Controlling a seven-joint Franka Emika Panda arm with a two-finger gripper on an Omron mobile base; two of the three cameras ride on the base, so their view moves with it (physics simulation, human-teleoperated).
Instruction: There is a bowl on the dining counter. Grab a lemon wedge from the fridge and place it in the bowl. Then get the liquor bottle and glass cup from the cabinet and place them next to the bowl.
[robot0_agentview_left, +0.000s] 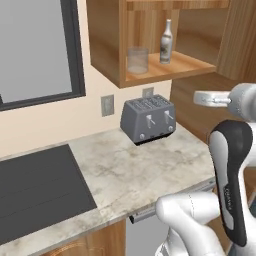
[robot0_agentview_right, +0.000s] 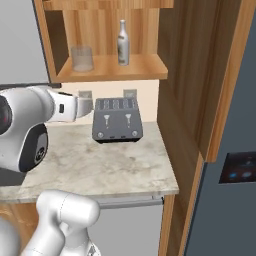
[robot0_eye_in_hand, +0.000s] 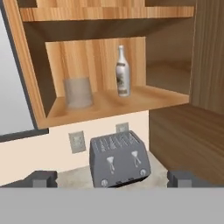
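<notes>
Bottle and cup are both on the cabinet shelf, untouched. Liquor bottle (robot0_eye_in_hand: 122, 72) stands upright toward the right of the open compartment; glass cup (robot0_eye_in_hand: 78, 92) stands upright to its left, well apart from it, nearer the cabinet's left wall. Cabinet (robot0_agentview_left: 107, 55) is open-fronted here, so I see no door to deal with.

Gripper (robot0_eye_in_hand: 113, 178): fingertips (robot0_eye_in_hand: 41, 178) sit wide apart at the bottom of the hand view, nothing between them, so it's spread and empty. It's aimed at the shelf from in front and well short of it.

Below the cabinet: grey toaster (robot0_agentview_right: 117, 119) on the marbled worktop (robot0_agentview_left: 140, 175), against the wall with two outlets (robot0_agentview_left: 107, 105) behind it. Black cooktop (robot0_agentview_left: 37, 187) at the left. Fridge (robot0_agentview_right: 235, 165) edge, with its black panel and blue lights, at the far right of the right base view.

Progress, as a judgement: cabinet phase is just starting, neither item grabbed. Bowl, dining counter and lemon wedge are out of frame, so I can't confirm the lemon step; the empty gripper facing the cabinet suggests it's done.

Left to do: reach in, grasp one item, carry it to the counter beside the bowl, return for the other. Bottle looks tall and narrow, so it's likely easy to tip on approach.
</notes>
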